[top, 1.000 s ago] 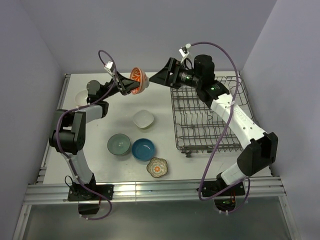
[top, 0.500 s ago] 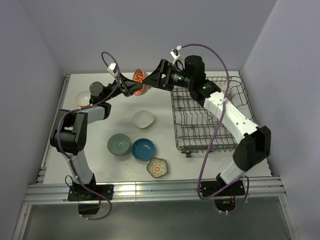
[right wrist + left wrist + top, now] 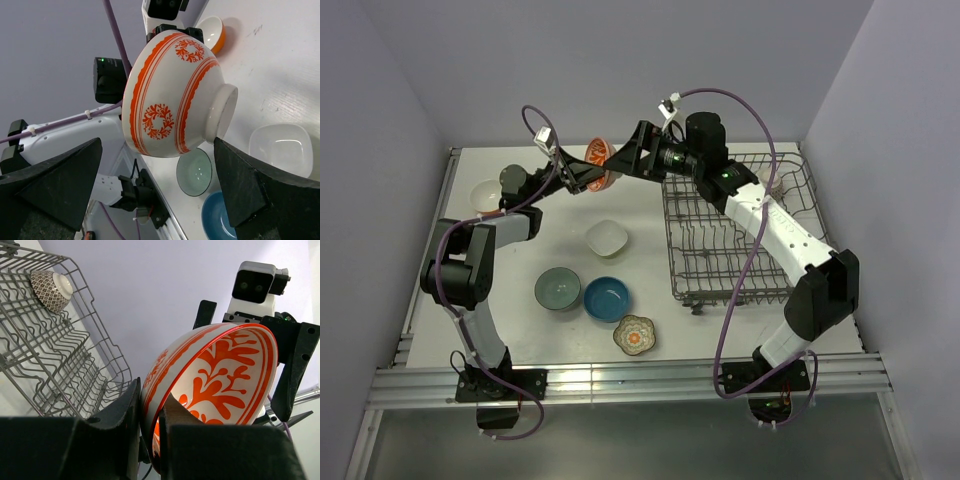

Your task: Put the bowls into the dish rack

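Dark grey wire dish rack on the bench's right, a grey patterned bowl on its side in its far corner. An orange-and-white bowl hangs tipped sideways left of the rack. Upright on the bench: white squarish bowl, pale teal bowl, deep blue bowl, floral bowl, and an orange-backed white bowl far left

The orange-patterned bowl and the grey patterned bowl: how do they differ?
The orange-patterned bowl is held in mid-air by the left fingers; the grey patterned bowl sits in the dish rack. The orange one shows bold leaves, the grey one a fine pattern. Both are tipped sideways.
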You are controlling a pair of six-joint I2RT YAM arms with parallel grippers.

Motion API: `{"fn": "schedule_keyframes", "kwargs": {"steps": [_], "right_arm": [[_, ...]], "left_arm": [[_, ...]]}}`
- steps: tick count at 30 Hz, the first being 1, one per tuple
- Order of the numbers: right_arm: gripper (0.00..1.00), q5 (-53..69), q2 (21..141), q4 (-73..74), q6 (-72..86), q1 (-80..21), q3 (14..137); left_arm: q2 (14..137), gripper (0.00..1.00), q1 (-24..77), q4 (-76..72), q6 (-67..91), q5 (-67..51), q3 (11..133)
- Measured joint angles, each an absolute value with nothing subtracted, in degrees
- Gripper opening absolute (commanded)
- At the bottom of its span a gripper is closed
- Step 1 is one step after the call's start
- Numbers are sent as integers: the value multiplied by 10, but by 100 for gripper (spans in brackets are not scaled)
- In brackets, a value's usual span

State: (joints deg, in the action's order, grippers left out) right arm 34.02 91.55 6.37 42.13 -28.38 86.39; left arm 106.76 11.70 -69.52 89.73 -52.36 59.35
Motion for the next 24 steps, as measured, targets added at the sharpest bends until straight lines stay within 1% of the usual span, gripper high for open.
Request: {"fn": "schedule_keyframes", "kwargs": {"steps": [8, 10, 13, 17, 24], "right_arm": [[99, 309, 918, 78, 397, -287, 864], [97, 308, 918, 77, 395, -287, 864], [91, 308, 918, 77, 395, -287, 864], [86, 309, 918, 67, 397, -287, 863], [85, 325, 918, 54, 423, -287, 859]], "left_arm": [[1064, 0, 128, -705, 901, -529, 591], [1062, 0, 128, -705, 903, -530, 589], [1062, 0, 128, -706, 903, -530, 586], [1062, 0, 128, -707, 908, -532, 581], [1061, 0, 128, -709, 910, -532, 581]]}}
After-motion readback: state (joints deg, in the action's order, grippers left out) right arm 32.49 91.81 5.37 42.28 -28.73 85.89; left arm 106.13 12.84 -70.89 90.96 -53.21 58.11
